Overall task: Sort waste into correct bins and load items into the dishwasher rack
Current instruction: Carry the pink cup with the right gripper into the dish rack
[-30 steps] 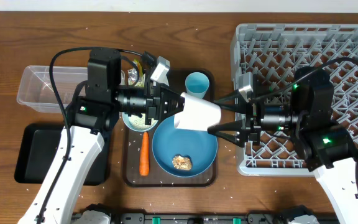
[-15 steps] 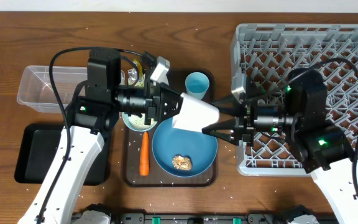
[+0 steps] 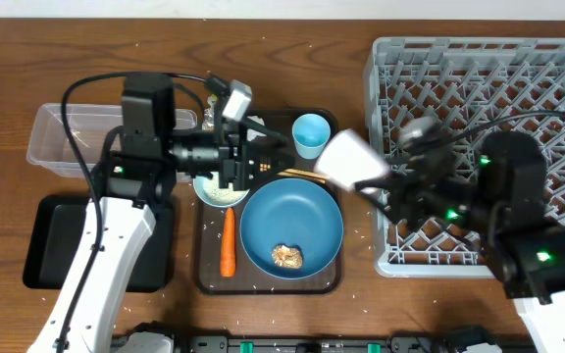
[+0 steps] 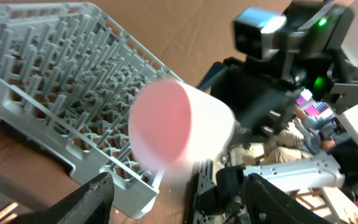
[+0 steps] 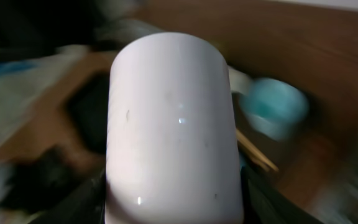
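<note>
Overhead view: the right gripper (image 3: pixel 369 176) is closed around the small white-pink cup (image 3: pixel 353 160), which is held in the air, tilted, over the gap between the dark brown serving tray (image 3: pixel 332 279) and the dishwasher rack (image 3: pixel 488 98). The cup appears motion-blurred. The left gripper (image 3: pixel 271 162) sits over the upper part of the serving tray, just beside the light-blue bowl (image 3: pixel 219 191); its jaws stand well apart and hold nothing, with a clear gap to the cup. On the serving tray, the dark-blue plate (image 3: pixel 291 221) carries the brown food lump (image 3: pixel 287 256), the carrot (image 3: pixel 228 242) lies to the left of the plate, the light-blue cup (image 3: pixel 311 132) stands at the upper edge, and the chopsticks (image 3: pixel 307 176) lie just above the plate rim. The clear tub (image 3: pixel 67 137) and the black tray (image 3: pixel 47 240) sit to the far left. In the left wrist view, the cup's pink interior faces the camera, and the two left fingers (image 4: pixel 95 199) are spread wide at the bottom of the frame without touching it; the rack lies behind. In the right wrist view, the white cup wall fills the centre, with a right finger (image 5: pixel 92 199) pressed against each side of it near the bottom edge.
</note>
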